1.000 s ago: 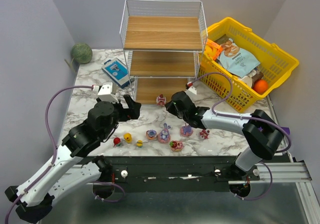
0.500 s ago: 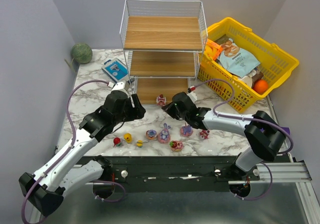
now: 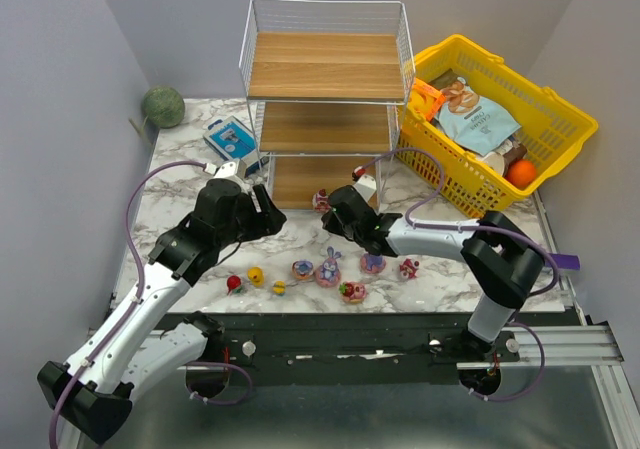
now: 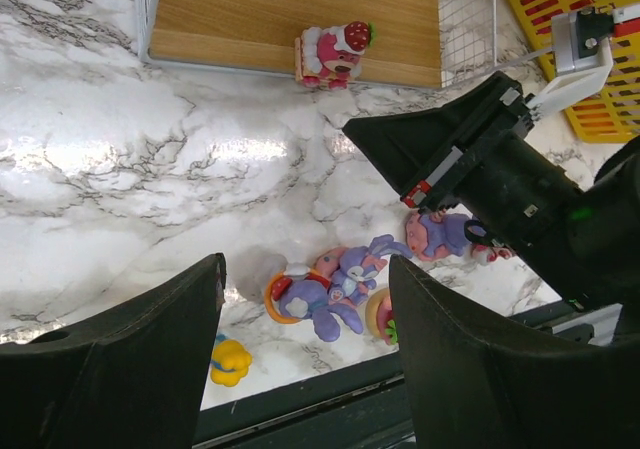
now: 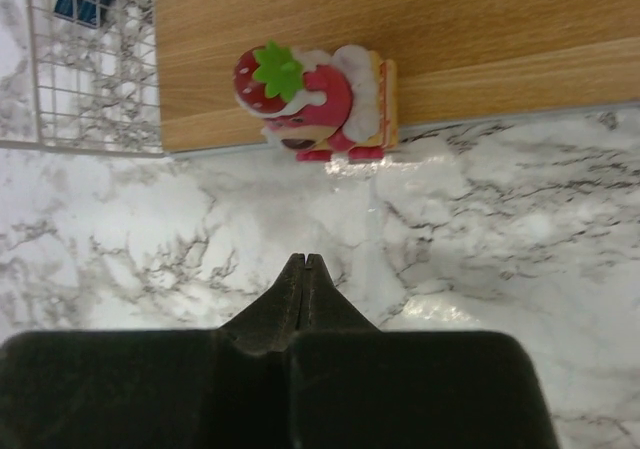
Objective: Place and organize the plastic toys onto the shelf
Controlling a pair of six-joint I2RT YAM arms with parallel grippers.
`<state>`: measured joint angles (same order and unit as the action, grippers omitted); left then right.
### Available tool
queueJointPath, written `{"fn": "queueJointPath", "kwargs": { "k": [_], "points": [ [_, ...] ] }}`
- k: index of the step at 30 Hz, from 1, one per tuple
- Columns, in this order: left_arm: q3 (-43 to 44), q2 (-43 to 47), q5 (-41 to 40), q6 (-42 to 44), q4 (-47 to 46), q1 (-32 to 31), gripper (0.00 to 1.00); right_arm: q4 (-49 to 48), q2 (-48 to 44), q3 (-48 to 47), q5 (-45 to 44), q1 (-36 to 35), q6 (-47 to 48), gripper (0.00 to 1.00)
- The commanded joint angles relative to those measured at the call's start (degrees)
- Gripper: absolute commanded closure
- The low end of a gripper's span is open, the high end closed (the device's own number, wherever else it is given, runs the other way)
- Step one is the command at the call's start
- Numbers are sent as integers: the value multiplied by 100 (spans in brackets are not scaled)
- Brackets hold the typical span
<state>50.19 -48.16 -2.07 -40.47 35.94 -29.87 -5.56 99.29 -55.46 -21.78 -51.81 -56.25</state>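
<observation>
The shelf [image 3: 325, 99] stands at the back middle. A pink-red cake-like toy [image 3: 321, 201] sits at the front edge of its bottom board; it also shows in the right wrist view [image 5: 315, 99] and the left wrist view [image 4: 330, 54]. My right gripper [image 3: 328, 219] is shut and empty, its tip [image 5: 305, 259] just short of that toy. My left gripper [image 3: 268, 219] is open and empty [image 4: 305, 299], hovering above the table. Several toys lie in a row near the front edge: a red one [image 3: 233, 284], a yellow one [image 3: 255, 276], a purple bunny [image 3: 329, 267] and pink ones [image 3: 372, 262].
A yellow basket [image 3: 560, 109] with snack packets and an orange ball stands at the right of the shelf. A blue-white box [image 3: 232, 141] lies left of the shelf. A green ball [image 3: 162, 106] sits at the back left corner.
My left arm has moved down, bringing its gripper closer to the table. My right gripper has moved left toward the cake-like toy at the bottom board.
</observation>
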Motion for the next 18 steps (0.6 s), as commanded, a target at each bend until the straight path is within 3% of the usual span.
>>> {"fn": "queueJointPath", "kwargs": {
  "k": [1,18],
  "points": [
    [-54,96,189,4,9,77,25,-296,275,-88,-379,-31,475,99],
    [43,290,198,21,150,148,25,-604,1031,-474,-573,101,316,99]
  ]
}}
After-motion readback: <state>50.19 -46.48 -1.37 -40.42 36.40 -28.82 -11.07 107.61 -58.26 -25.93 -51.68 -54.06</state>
